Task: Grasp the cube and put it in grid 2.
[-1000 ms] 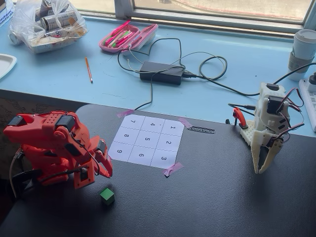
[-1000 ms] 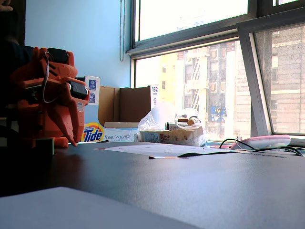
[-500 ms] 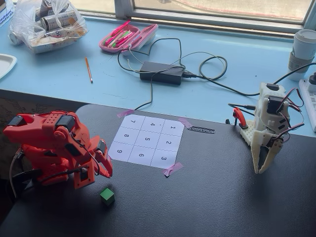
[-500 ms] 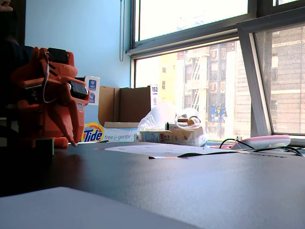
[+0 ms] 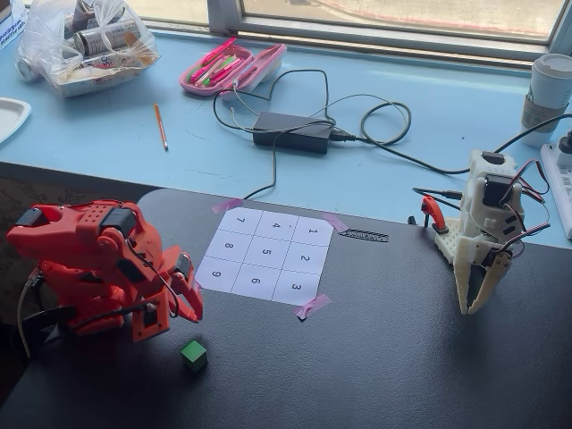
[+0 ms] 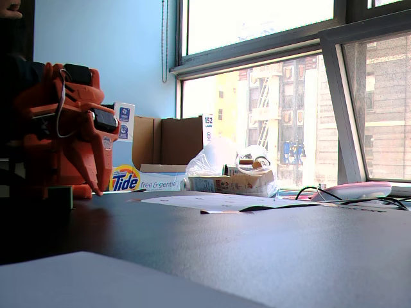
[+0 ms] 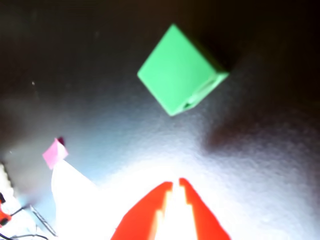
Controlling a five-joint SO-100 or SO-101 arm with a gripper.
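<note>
Empty and nearly shut, the orange gripper (image 5: 183, 304) hangs near the bench's front-left corner, the green cube (image 5: 194, 355) loose just beside it; grasping and carrying to grid square 2 (image 5: 305, 259) remain.

A hobby robotics bench by a window, in a home or dorm room: a black table (image 5: 375, 357) with a taped numbered grid sheet (image 5: 265, 256) at centre frame, a pencil case (image 5: 232, 67) and power adapter (image 5: 293, 131) at upper centre, a Tide box (image 6: 138, 178) at left.
</note>
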